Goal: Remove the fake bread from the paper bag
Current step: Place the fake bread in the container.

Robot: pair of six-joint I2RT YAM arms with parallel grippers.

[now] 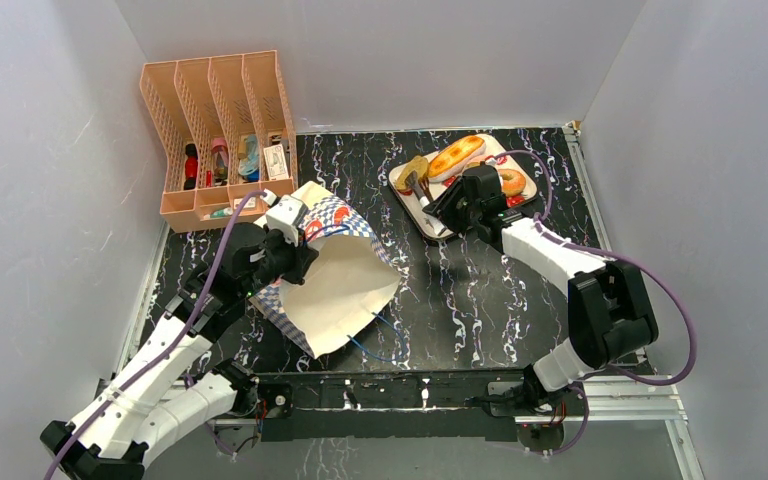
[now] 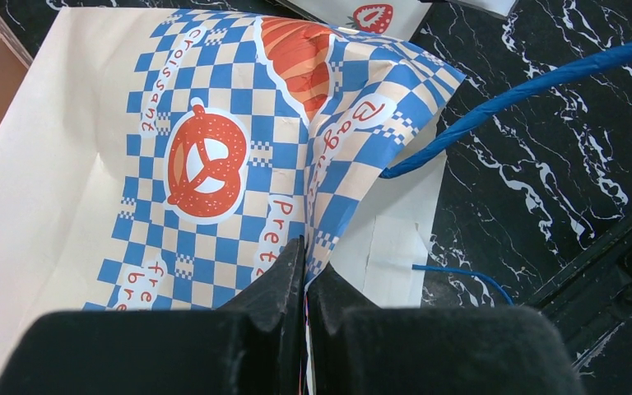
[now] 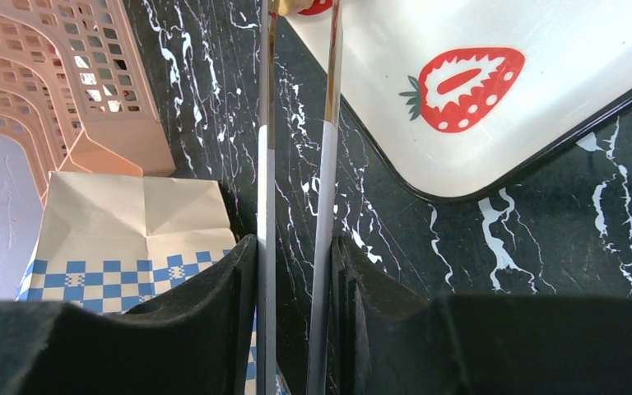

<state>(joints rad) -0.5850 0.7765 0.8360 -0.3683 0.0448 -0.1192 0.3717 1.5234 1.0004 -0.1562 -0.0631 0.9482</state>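
Holding the paper bag (image 1: 345,285) on its side, my left gripper (image 2: 304,267) is pinching a fold of its checkered wall, jaws pressed together on the paper. My right gripper (image 3: 296,247) is clamping a pair of metal tongs (image 3: 265,123), both blades lying against its fingers with a gap between them, and the tips are reaching over the strawberry-printed tray (image 3: 543,164). The fake bread (image 1: 465,152) I can see is sitting on that tray, far right on the table (image 1: 460,300): a long loaf (image 1: 450,160), a donut (image 1: 512,182) and a brown piece (image 1: 415,168) beside the tong tips. I am judging that the bag's mouth, marked by the blue cord handles (image 2: 527,82), is facing near-right, so it is lying left of and nearer than the tongs. The right arm is the one placed to reach in along the bag's long axis. Whether any piece is inside I cannot tell.
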